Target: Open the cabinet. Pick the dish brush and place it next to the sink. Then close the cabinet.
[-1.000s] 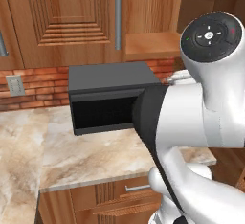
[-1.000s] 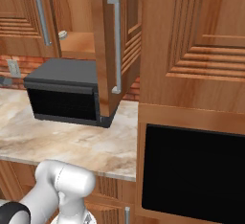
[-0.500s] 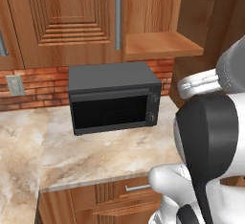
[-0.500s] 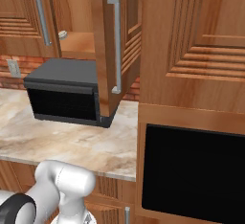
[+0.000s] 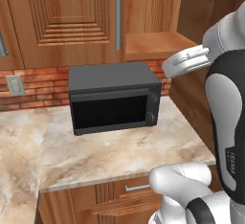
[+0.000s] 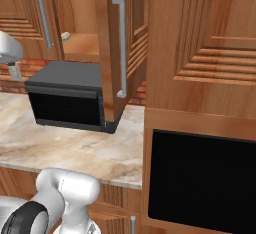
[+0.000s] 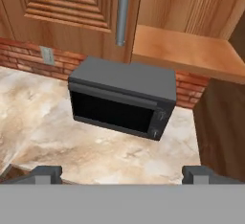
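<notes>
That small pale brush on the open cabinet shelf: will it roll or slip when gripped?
The dish brush looks tiny and rounded, so it probably rolls or skids if nudged on the smooth shelf. Being so small, it is likely light; too small here to judge stiffness.

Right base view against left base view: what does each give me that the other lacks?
Right base view: the cabinet door swung out with its bar handle, a small pale item, likely the dish brush, on the shelf, and a black oven front. Left base view: the drawer handle under the counter. Shared: microwave, counter, shelf.
</notes>
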